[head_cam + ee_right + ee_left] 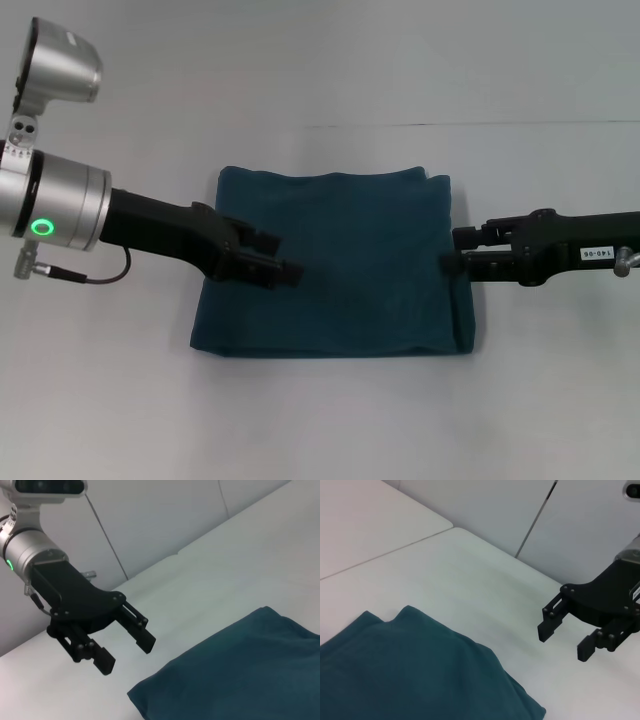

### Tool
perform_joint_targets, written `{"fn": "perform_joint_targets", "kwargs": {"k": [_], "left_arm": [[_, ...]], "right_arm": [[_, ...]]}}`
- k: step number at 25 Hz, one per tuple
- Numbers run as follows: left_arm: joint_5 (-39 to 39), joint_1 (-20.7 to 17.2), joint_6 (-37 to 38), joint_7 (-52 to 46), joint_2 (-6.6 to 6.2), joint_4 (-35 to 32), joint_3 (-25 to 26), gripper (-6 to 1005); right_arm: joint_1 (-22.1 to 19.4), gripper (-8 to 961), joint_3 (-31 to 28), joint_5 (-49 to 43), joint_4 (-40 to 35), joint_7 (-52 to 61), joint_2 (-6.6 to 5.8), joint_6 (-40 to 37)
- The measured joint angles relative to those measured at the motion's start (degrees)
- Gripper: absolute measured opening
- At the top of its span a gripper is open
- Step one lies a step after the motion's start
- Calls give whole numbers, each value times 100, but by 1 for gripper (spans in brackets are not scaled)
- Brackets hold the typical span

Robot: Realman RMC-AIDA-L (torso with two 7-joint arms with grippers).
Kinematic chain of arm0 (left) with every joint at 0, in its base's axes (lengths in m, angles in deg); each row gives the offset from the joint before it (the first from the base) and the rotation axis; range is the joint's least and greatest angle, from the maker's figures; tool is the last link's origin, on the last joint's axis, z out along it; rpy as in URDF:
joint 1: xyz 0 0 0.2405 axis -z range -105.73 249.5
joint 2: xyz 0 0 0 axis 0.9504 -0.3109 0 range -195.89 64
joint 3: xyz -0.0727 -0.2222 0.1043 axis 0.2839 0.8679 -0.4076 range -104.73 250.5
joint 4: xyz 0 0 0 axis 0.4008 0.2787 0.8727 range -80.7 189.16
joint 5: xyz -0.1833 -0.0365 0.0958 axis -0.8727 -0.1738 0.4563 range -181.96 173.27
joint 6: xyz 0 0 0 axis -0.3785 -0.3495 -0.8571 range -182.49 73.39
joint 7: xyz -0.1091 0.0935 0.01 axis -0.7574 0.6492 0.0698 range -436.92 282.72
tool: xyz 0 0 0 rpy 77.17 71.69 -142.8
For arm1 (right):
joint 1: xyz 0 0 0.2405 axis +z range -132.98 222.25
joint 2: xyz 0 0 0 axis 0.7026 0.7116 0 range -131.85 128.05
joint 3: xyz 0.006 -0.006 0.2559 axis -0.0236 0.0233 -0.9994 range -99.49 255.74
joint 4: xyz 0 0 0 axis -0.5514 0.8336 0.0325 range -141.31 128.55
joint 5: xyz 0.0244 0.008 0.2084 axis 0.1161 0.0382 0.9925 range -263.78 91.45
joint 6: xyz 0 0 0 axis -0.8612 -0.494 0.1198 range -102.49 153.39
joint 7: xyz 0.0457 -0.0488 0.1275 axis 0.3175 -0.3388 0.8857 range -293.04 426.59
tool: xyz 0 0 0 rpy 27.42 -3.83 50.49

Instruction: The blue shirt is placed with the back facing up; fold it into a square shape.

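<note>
The shirt (335,265) lies folded into a rough square on the white bench (330,420), its near edge straight and its far edge slightly wavy with a layered corner. The left gripper (283,258) hovers over the shirt's left part, just inside its left edge, fingers (145,639) spread apart and holding nothing. The right gripper (455,250) sits at the shirt's right edge, about midway along it, fingers (547,627) likewise apart and empty. Beyond the shirt, a seam (480,124) crosses the bench.
</note>
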Motion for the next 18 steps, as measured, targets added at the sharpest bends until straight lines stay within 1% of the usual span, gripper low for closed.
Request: {"fn": "perform_joint_targets", "kwargs": {"k": [11,18], "left_arm": [[-36,-43,13,203,46,-27,-44,665],[-10,-46,-34,183,73,-29,-26,665]], "right_arm": [[25,564,-25,31,28,400,-18,329],[145,563,17,39,39,377,76,386]]}}
